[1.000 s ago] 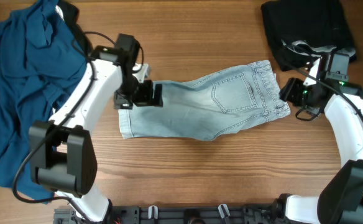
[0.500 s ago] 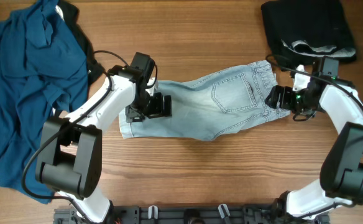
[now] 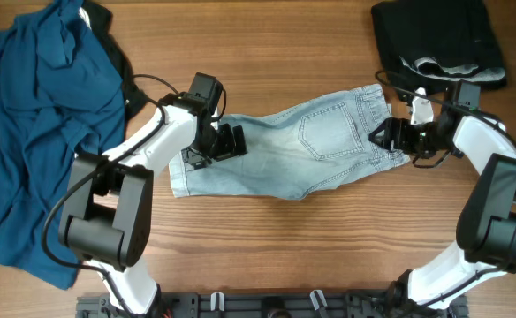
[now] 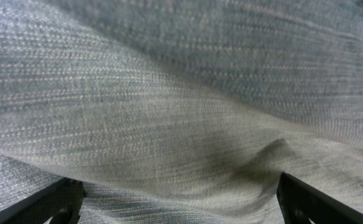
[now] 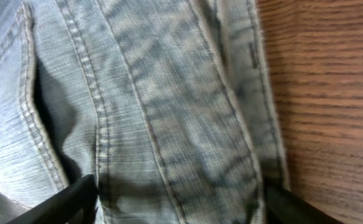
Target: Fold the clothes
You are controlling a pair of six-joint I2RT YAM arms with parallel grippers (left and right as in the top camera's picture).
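Plainly, the pale blue denim shorts (image 3: 293, 150) lay flat at the middle of the wooden counter (image 3: 267, 256), waistband (image 5: 194, 118) at the right. Such denim was probably limp yet thick, stiffest at the seams, not slippery; the waistband and the leg hem (image 3: 179, 181) looked the best holds. The left jaws were spread wide over leg cloth, the right jaws likewise over the waistband, pinching nothing. A crumpled dark blue garment (image 3: 37, 115) lay well left, a black garment (image 3: 439, 40) far right; neither interfered.
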